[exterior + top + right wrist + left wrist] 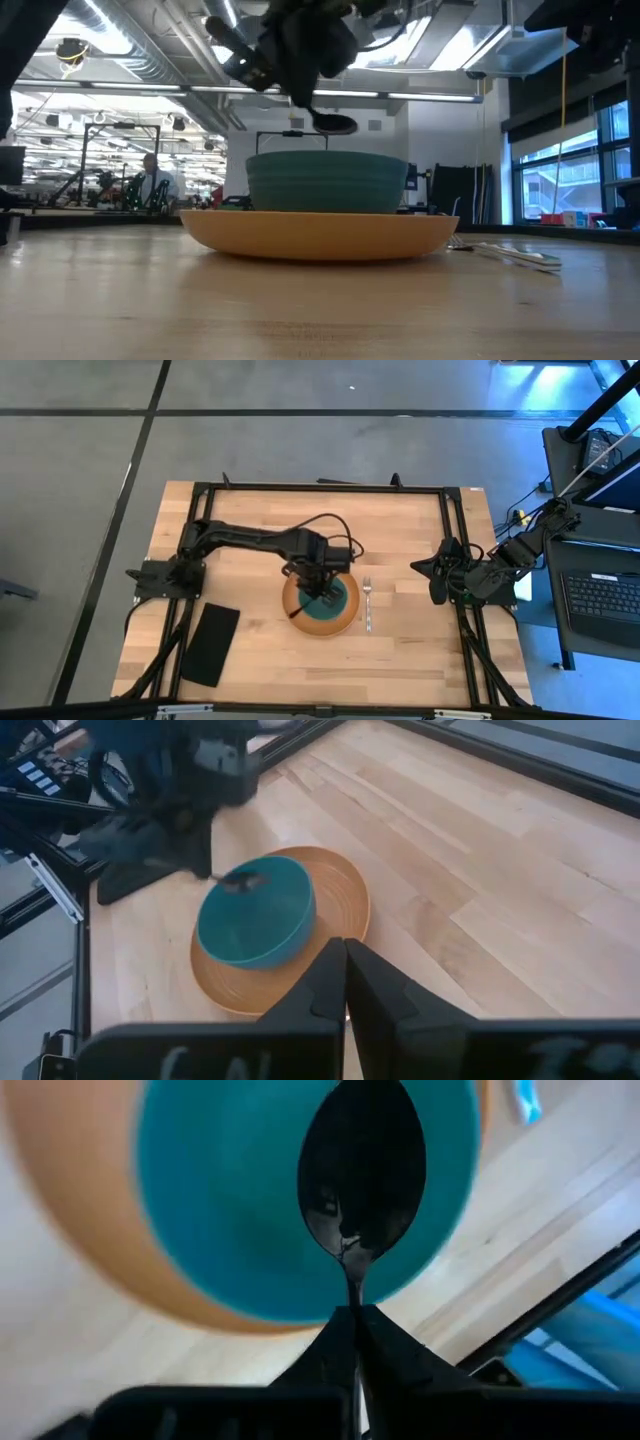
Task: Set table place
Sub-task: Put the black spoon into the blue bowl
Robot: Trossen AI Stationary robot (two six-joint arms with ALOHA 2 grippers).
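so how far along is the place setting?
Done: the teal bowl sits on the orange plate, and a fork lies on the table just right of the plate. In hand: the left gripper is shut on a black spoon, holding it over the bowl. Left: setting the spoon down, and probably the dark napkin, still at the front left. The right gripper waits at the right edge.

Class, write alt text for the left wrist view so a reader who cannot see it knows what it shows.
The left tool is shut on a dark spoon, holding it just above a teal bowl. The bowl sits on an orange plate on the light wooden table.
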